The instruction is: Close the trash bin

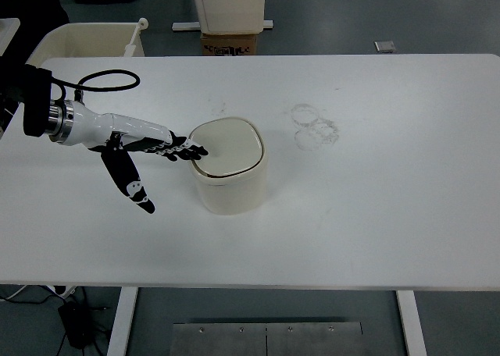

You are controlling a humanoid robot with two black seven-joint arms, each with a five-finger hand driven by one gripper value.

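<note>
Item: small cream-coloured plastic trash bin with rounded square top [230, 176]; stands upright on the white rectangular table [391, 208], a little left of the table's middle; its cream swing lid [228, 145] lies flat and level in the rim, a thin dark seam showing along the near edge (lid reads as shut).

Item: left hand, black-and-white, five-fingered [144, 149]; reaches in from the left edge on a white forearm with a metal wrist collar; fingers held straight and spread apart, grasping nothing; the long fingertips [195, 152] lie at the left rim of the bin's lid, touching it or just short of it (contact cannot be told for certain); the thumb [133, 186] points down and toward the table's near edge, well clear of the bin.

Item: black looped cable [105, 79]; arches above the wrist over the table's far left part.

Item: faint grey ring marks [314, 125]; on the table surface, to the right of and beyond the bin, apart from it.

Item: cream open-topped tub [86, 37]; on the floor beyond the table's far left corner.

Item: brown cardboard box [227, 44]; on the floor just beyond the table's far edge, below a pale upright cabinet [229, 5].

Item: small grey square plate [384, 46]; on the grey floor beyond the table's far right.
</note>
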